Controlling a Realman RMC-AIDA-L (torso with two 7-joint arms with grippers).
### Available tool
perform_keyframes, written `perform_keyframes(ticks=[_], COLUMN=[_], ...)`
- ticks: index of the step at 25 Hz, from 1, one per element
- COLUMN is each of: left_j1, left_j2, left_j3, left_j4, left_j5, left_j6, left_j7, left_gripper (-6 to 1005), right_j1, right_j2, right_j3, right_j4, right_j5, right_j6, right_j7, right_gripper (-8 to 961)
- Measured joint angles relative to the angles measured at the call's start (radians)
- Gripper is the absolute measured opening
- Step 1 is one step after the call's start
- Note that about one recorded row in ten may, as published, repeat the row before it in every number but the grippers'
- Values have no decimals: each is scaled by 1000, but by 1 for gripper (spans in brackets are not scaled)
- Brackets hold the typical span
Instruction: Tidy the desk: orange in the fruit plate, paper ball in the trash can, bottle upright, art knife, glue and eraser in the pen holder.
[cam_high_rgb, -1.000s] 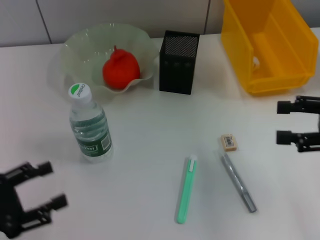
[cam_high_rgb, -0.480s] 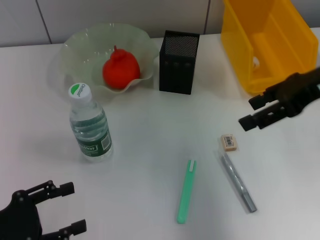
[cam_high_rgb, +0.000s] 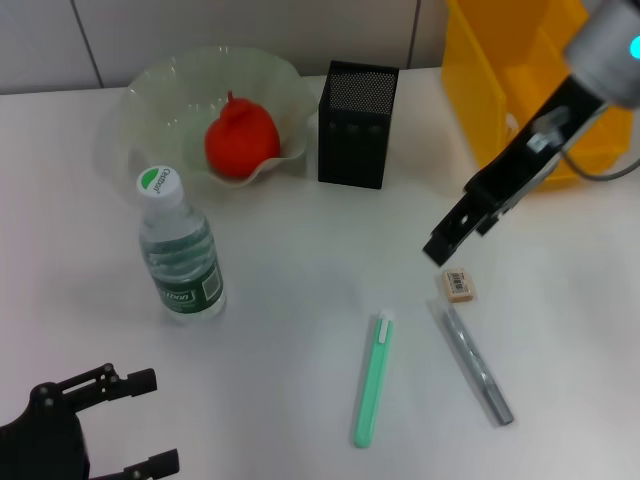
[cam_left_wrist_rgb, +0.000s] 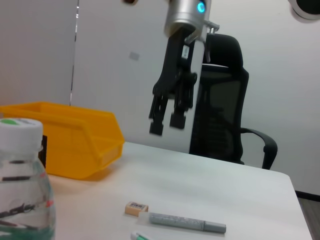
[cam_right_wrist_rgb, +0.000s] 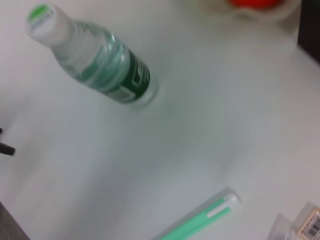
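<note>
Right end effector (cam_high_rgb: 443, 246) open above eraser (cam_high_rgb: 458, 284).

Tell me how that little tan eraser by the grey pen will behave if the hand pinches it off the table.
The eraser is a small flat block lying label-up, so it probably won't roll or tip. It looks light, and low to the table, so fingers may nudge it before gripping. The grey pen lies right beside it and could get bumped. The right hand is still moving, well above.
</note>
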Motion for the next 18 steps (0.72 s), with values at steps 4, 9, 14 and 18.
perform_keyframes(ticks=[4, 9, 14, 18], left_j1=[-6, -20, -26, -31], left_j2=[0, 2, 4, 8], left_j3=[0, -1, -1, -1], left_j4=[4, 8, 9, 9], left_j5=[1, 2, 2, 2], left_j6=[7, 24, 25, 23], left_j7=[1, 19, 43, 53], left_gripper=[784, 784, 784, 784], right_j1=[51, 89, 87, 76], right_j2=[30, 71, 74, 72], right_j3=[-25, -78, -133, -132], right_j4=[67, 127, 204, 299], right_j5=[-69, -137, -102, -13], right_j6=[26, 96, 190, 263], right_j7=[36, 98, 174, 210], right_gripper=[815, 815, 815, 814])
